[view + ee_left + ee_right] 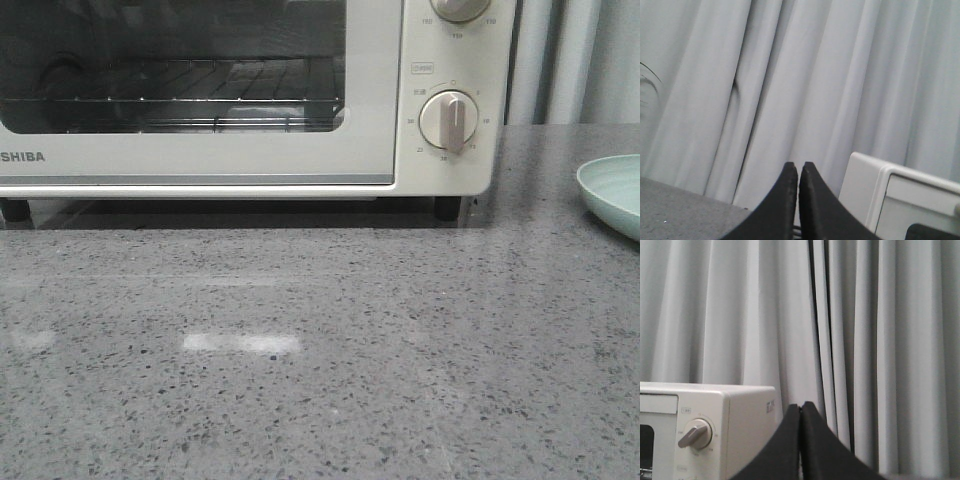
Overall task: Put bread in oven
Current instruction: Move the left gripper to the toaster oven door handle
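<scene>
The cream-white oven (300,150) stands at the back of the grey table, its glass door closed, the wire rack (200,100) visible behind the glass with nothing on it. Its beige dial (449,120) is on the right panel. The bread is out of view in every frame. My left gripper (798,165) is shut and empty, raised, with the oven's corner (875,190) beside it. My right gripper (800,405) is shut and empty, raised beside the oven's dial side (740,425). Neither gripper shows in the front view.
A pale green bowl (612,190) sits at the right edge of the grey speckled table (320,350). White curtains (865,340) hang behind the oven.
</scene>
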Controlling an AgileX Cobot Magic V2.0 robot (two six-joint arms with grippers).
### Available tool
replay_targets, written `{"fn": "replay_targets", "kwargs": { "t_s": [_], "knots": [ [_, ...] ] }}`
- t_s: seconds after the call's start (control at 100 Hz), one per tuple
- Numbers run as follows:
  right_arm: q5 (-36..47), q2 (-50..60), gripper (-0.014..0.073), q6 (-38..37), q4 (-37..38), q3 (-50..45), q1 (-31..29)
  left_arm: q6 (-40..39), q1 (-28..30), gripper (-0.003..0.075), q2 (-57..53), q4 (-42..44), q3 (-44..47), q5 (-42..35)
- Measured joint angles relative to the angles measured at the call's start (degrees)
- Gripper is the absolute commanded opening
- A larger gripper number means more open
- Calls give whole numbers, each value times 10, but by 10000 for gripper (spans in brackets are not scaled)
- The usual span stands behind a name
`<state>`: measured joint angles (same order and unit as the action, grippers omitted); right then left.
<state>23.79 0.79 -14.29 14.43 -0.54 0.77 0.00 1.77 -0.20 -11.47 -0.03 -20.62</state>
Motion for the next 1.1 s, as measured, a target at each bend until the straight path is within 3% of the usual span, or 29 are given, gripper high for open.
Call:
{"fn": "replay_targets", "kwargs": {
  "t_s": [0.1,0.27,0.43,0.79,1.1],
  "knots": [
    [-83,0,-76,-41,0,13,0,-63,0,-21,0,17,0,-3],
    [-233,-6,-76,-57,-3,88,1,-170,-20,-22,2,164,-30,42],
    [-370,-65,-76,-59,-9,184,21,-244,-54,-21,54,271,-118,80],
    [-587,-246,-76,-44,-12,447,118,-257,-178,-21,252,326,-330,162],
    [-712,-355,-76,-14,-14,606,132,-258,-291,-21,385,350,-390,183]
  ]
}}
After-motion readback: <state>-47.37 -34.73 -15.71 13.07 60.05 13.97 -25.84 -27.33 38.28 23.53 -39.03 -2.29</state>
